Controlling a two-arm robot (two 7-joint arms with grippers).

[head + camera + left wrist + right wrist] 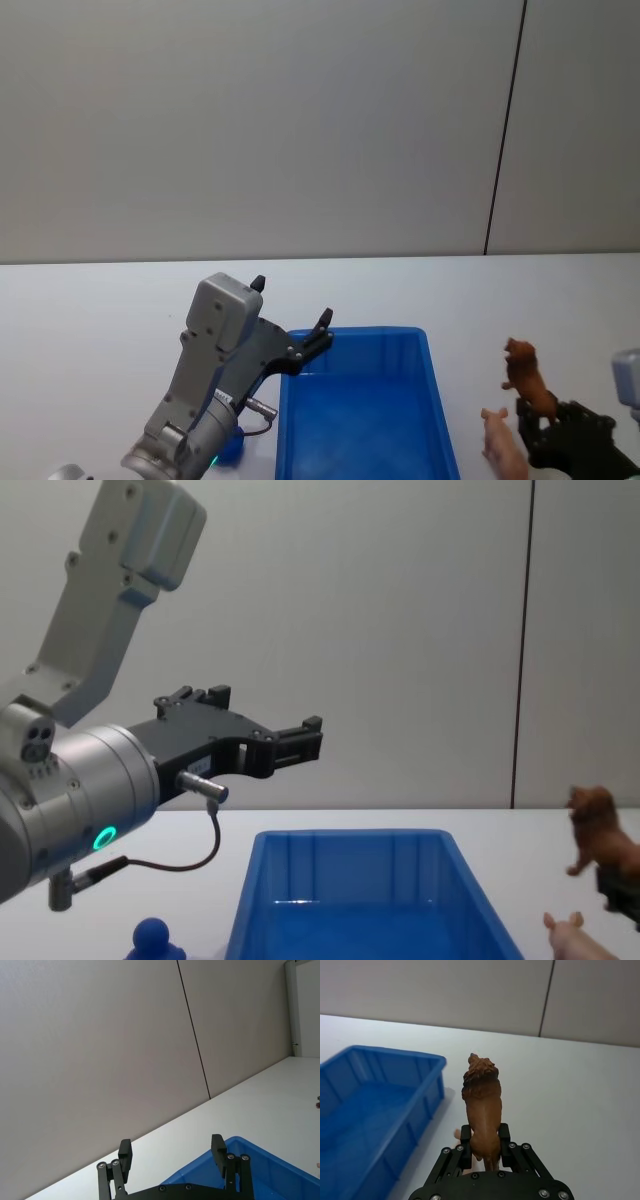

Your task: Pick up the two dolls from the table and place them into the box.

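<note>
No readable writing

Nothing legible is showing: the box point(360, 420), the tabletop point(90, 320) and the left arm's grey housing point(215, 325) are carrying no letters, numbers or brand marks.

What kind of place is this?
Probably a robotics lab bench: plain white table, bare grey panel wall, staged props: a blue bin, toy pig, toy lion in the right gripper.
</note>
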